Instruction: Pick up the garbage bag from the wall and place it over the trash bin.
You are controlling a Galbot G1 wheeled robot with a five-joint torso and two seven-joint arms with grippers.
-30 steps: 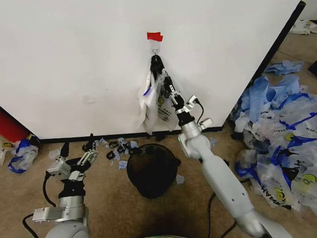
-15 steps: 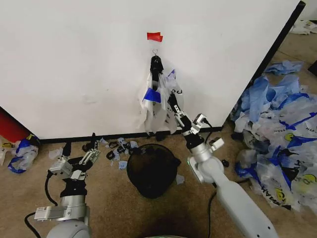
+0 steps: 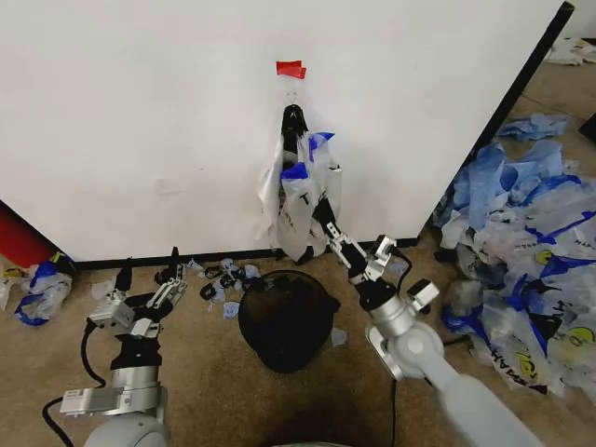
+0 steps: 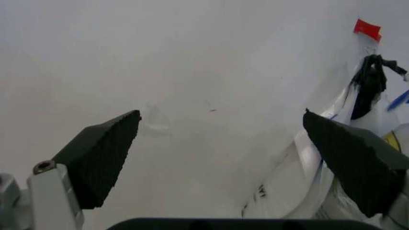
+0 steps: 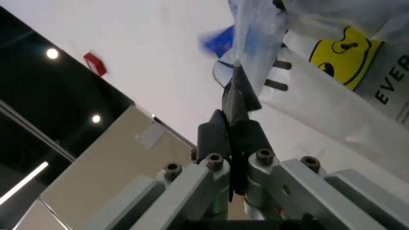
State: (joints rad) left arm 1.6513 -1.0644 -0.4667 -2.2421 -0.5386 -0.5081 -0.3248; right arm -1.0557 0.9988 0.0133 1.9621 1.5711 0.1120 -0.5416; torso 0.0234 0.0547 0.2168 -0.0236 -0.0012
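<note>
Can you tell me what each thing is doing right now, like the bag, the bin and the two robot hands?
garbage bag: hanging against the wall below the red tape strip, pinched by the right gripper.
trash bin: upright on the floor, no bag over it yet.
right gripper: shut on the bag's plastic, raised over the bin.
left gripper: open, holding nothing, raised well above the floor.
pile of bags: lying loose on the floor at right.

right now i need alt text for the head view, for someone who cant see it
The right pincer is shut on a see-through garbage bag hanging on the white wall under red tape. A black mesh trash bin stands below; the left pincer waits open.
</note>
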